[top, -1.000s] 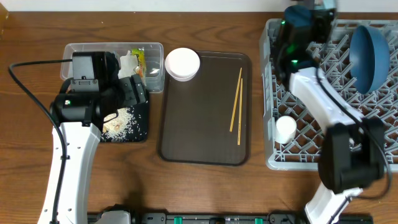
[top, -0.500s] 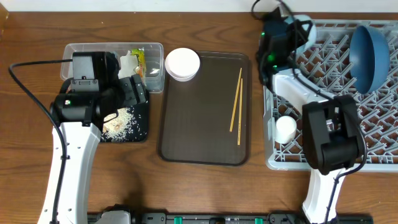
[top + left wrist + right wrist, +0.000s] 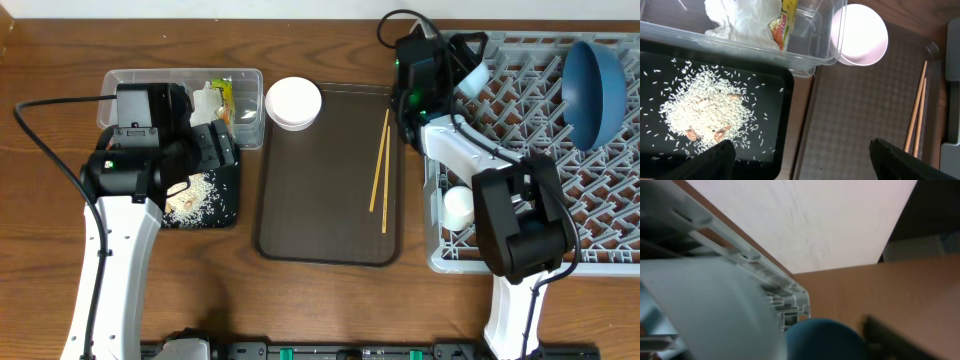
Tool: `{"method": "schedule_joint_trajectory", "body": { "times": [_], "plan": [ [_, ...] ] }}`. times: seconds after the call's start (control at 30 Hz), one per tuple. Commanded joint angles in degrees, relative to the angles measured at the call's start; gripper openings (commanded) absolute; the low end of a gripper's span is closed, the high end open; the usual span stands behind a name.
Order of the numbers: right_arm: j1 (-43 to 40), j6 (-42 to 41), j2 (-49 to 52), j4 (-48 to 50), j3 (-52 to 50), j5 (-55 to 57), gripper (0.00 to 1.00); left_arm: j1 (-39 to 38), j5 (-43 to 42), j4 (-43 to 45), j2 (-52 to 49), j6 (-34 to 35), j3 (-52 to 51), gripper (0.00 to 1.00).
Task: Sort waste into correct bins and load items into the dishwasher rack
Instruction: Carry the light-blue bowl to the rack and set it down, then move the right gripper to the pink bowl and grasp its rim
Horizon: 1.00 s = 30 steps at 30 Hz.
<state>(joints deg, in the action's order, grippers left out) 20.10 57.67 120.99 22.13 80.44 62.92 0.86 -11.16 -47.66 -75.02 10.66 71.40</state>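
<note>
The wooden chopsticks (image 3: 380, 162) lay lengthwise on the brown tray (image 3: 320, 215), leftward of the right gripper (image 3: 449, 62) and nearer it. Its jaws were seemingly parted, though too blurred to tell. The left gripper's (image 3: 802, 146) jaws stood apart.

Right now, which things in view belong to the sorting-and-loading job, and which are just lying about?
Job in hand:
clear tub, tissue, wrapper, black tray, rice, pink bowl, chopsticks, grey rack, dark blue bowl, light blue bowl, white cup.

Lying about:
brown serving tray, wooden table.
</note>
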Motion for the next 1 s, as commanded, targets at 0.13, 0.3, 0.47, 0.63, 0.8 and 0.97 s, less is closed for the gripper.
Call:
{"method": "schedule_joint_trajectory", "body": {
  "times": [0.13,0.3,0.47,0.63,0.8,0.97],
  "plan": [
    [2.5,0.7,0.3,3.7,0.2,0.7,0.99,0.2,0.7,-0.1,-0.5,-0.1,0.9,0.88],
    [4.2,0.7,-2.0,7.8,0.2,-0.7,0.99,0.2,0.7,-0.1,-0.5,-0.1,0.9,0.88],
    [5.4,0.7,-4.1,7.5,0.2,-1.7,0.99,0.2,0.7,-0.1,-0.5,-0.1,0.9,0.88],
    [5.5,-3.6,-4.1,1.3,0.2,-3.0,0.99,0.2,0.7,-0.1,-0.5,-0.1,0.9,0.89],
    [6.3,-13.3,-5.6,-1.4,0.2,-9.0,0.99,0.2,0.7,-0.1,-0.5,-0.1,0.9,0.88],
    [9.1,-35.1,-11.8,-20.9,0.2,-38.4,0.99,0.2,0.7,-0.1,-0.5,-0.1,0.9,0.88]
  ]
}}
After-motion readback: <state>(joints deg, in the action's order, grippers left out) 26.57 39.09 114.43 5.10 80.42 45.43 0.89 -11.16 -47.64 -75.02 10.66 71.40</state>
